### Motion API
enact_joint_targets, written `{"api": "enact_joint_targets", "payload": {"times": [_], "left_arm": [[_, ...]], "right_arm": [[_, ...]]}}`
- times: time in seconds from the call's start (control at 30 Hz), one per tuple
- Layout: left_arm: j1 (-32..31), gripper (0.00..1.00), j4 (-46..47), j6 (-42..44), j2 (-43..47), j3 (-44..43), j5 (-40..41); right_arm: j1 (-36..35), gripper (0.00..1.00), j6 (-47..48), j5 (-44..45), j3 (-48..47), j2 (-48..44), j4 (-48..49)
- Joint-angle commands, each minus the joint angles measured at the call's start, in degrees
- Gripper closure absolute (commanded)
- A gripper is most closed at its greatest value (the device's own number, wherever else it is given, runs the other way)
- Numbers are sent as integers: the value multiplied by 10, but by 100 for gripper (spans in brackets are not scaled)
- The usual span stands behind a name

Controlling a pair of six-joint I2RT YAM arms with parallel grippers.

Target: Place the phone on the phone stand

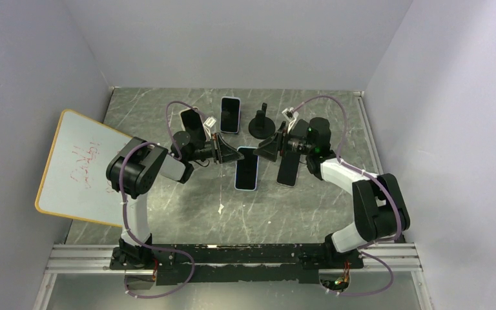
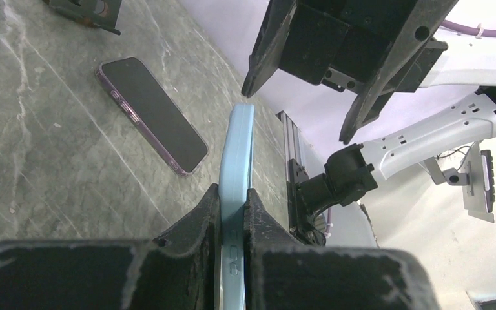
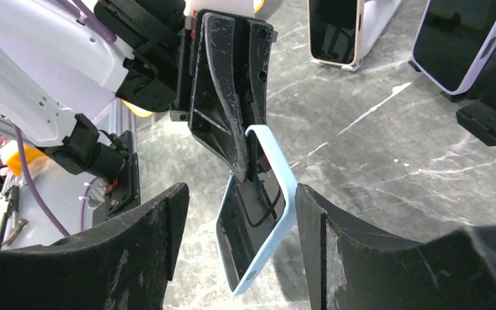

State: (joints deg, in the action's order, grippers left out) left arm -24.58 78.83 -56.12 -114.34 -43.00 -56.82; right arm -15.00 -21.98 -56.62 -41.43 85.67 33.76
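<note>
From above, the light-blue-cased smartphone (image 1: 247, 173) is held off the grey marbled table (image 1: 187, 206), its top end pinched by the left gripper (image 1: 237, 155); the right gripper (image 1: 265, 148) faces it; the bare round black phone stand (image 1: 260, 123) sits just behind. The red scrawl on the white-faced whiteboard (image 1: 84, 165) is unreadable.

Left wrist: the jaws clamp the phone front and back.

Right wrist: the jaws are part-spread and straddle the phone without gripping it. It looks light, rigid and glass-slick; best taken by the case's long edges.

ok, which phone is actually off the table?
The light-blue-cased phone, pinched edge-on in the jaws of the left gripper, in the air. The others are all set down, like the purple-cased phone lying flat on the table.
</note>
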Motion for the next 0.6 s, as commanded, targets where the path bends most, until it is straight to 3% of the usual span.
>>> {"api": "enact_joint_targets", "payload": {"times": [0.0,0.4,0.57], "left_arm": [[-3,95,246,-32,1,-13,-10],[-5,95,259,-41,-4,-16,-14],[-7,95,259,-39,-7,-15,-16]], "right_arm": [[-14,36,23,9,-16,18,-24],[-23,40,39,34,-28,53,-34],[-29,52,33,28,-31,64,-26]]}}
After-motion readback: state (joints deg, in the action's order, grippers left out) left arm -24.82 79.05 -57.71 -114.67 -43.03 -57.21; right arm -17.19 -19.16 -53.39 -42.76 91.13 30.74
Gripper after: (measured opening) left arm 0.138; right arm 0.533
